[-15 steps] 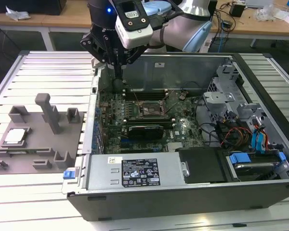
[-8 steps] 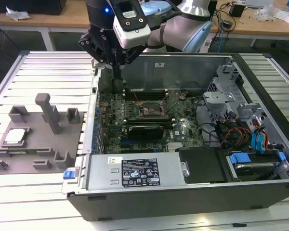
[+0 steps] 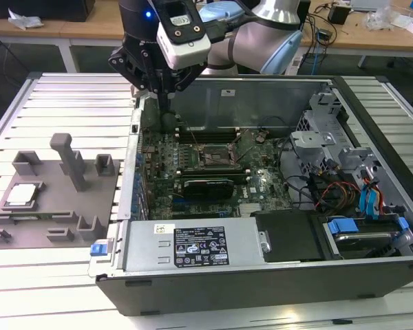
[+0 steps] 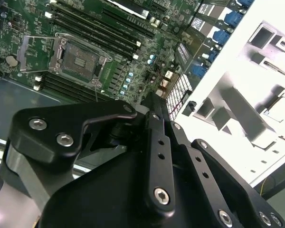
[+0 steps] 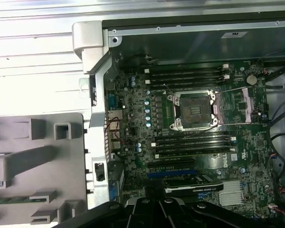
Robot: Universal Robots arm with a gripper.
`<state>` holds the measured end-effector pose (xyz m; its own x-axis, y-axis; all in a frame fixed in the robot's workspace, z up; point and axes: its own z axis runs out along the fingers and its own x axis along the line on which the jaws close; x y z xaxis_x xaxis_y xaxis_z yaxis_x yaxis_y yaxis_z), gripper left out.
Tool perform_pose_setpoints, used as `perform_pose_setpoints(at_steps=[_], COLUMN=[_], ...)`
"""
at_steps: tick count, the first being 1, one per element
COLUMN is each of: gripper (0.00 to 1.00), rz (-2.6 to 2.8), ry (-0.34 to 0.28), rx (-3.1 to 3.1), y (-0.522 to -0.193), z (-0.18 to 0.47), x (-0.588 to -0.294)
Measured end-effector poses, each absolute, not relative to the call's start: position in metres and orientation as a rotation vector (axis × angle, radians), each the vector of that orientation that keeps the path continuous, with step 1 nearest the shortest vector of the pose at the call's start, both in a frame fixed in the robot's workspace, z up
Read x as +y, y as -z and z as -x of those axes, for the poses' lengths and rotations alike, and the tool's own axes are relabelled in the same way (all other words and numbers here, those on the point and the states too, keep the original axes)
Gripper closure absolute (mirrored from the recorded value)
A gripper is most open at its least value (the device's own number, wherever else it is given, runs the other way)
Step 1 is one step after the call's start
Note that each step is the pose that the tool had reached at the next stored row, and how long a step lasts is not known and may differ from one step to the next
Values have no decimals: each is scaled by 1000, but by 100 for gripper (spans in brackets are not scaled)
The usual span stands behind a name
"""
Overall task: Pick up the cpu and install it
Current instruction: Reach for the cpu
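The cpu (image 3: 22,194), a small silvery square chip, lies flat in a pocket of the grey fixture (image 3: 55,206) on the slatted table, at the exterior view's left of the open computer case. My gripper (image 3: 166,112) hangs over the case's back corner on that side, above the motherboard (image 3: 193,172) and well away from the cpu. In the second wrist view my gripper (image 4: 151,99) has its fingers closed together with nothing between them. The cpu socket (image 3: 215,157) (image 4: 80,58) (image 5: 195,110) sits empty on the board, its metal load plate (image 5: 244,102) flipped open beside it.
The case's wall (image 3: 131,172) stands between the fixture and the motherboard. The fixture carries an upright post (image 3: 70,159) and several small blocks. A graphics card (image 3: 206,185), a power supply (image 3: 193,247), drive cages (image 3: 330,137) and cables (image 3: 330,192) crowd the case.
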<state>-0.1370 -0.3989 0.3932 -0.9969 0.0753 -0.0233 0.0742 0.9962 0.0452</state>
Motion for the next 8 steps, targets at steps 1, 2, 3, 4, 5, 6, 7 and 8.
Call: perform_pose_setpoints(at_steps=[1, 2, 3, 4, 5, 6, 7, 8], gripper=[89, 89, 89, 89, 89, 89, 89, 89], rz=[-117, -117, -117, -117, -117, -117, -117, -117], ry=[-69, -69, -69, -69, -69, -69, -69, -69], rx=[3114, 3114, 3114, 3114, 3114, 3114, 3114, 3114], y=[-393, -393, -393, -393, -393, -393, -393, -393], z=[138, 138, 139, 140, 141, 142, 143, 144], x=[-399, -399, -399, -399, -399, -399, -399, -399])
